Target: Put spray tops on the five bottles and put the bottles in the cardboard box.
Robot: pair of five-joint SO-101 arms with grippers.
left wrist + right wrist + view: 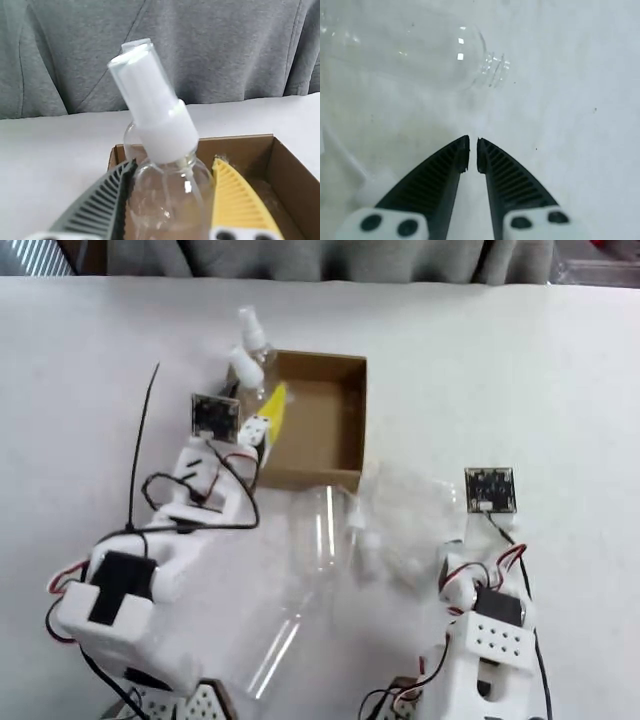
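**One bottle over the box edge, several ways to lose it**

The left gripper (174,167) has its grey and yellow fingers (235,200) closed on the round body of a clear bottle (165,200), which already wears its white spray top (150,105). The bottle leans in the grip, above the left wall of the cardboard box (240,140). To my eye that lean is the main worry. The body is smooth and curved, so the pads likely bear on a small patch, and the top-heavy bottle could swing further. If it is let go this close to the wall, it may catch the rim and tip out onto the table (500,360).

A second capped bottle (129,137) stands just behind the held one. I cannot tell whether it is inside the box, and a careless swing could knock it over.

The right gripper (473,150) is empty above the table, its black fingers drawn to a narrow slit. Near it lies an uncapped bottle (420,55) on its side. It looks ready to roll from a glancing touch.
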